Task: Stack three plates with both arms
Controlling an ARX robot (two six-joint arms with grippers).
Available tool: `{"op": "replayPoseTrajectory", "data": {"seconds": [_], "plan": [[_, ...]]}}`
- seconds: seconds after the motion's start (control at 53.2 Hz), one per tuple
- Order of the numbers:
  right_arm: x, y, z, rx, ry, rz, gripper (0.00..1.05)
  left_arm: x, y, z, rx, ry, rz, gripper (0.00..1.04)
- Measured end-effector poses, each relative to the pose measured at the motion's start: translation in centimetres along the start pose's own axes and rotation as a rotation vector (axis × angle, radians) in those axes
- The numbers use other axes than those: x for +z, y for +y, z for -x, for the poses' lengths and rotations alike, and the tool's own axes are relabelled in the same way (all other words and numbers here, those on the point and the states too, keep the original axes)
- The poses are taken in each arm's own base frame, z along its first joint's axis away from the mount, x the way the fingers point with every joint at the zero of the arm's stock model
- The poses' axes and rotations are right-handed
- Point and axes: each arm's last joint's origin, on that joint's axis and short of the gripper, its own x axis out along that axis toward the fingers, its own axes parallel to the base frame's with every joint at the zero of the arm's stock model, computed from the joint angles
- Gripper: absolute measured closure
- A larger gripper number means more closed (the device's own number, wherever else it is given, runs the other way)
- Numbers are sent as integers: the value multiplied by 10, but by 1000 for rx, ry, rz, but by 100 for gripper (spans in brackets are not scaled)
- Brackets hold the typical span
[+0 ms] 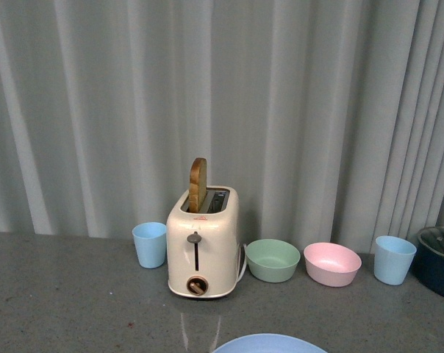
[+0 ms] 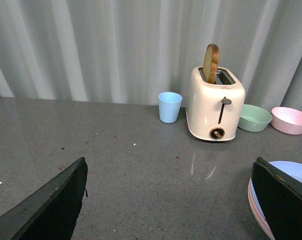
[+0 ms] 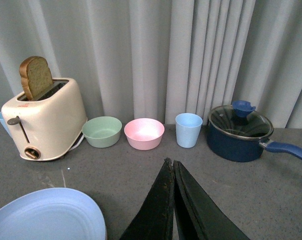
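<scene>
Seemingly near completion, the light blue plate (image 2: 291,175) is seen atop a pink plate (image 2: 256,210) on the counter (image 2: 141,170), left gripper (image 2: 171,200) fingers spread, right gripper (image 3: 172,200) fingers closed empty, withdrawal judged next.

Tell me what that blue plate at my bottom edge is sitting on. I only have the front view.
Observer: In the left wrist view, the light blue plate lies on top of a pink plate. The pink rim shows just beneath it.
Operator: Report the left gripper.
Observer: The left gripper is open. Its fingers are spread wide, with only bare table between them.
Operator: Now give me the right one.
Observer: The right gripper is shut. Its fingers are pressed together, and nothing shows between them.
</scene>
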Motion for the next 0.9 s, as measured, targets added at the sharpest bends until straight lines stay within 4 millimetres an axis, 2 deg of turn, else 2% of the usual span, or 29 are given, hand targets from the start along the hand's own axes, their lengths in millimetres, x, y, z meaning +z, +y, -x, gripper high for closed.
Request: {"op": "replayPoseTrajectory", "data": {"seconds": [0.658, 0.903], "plan": [[-28, 0, 30, 0, -8, 0, 102, 0, 0, 0, 0, 0, 0, 7], [-28, 0, 35, 1, -15, 0, 102, 0, 0, 0, 0, 0, 0, 7]]}}
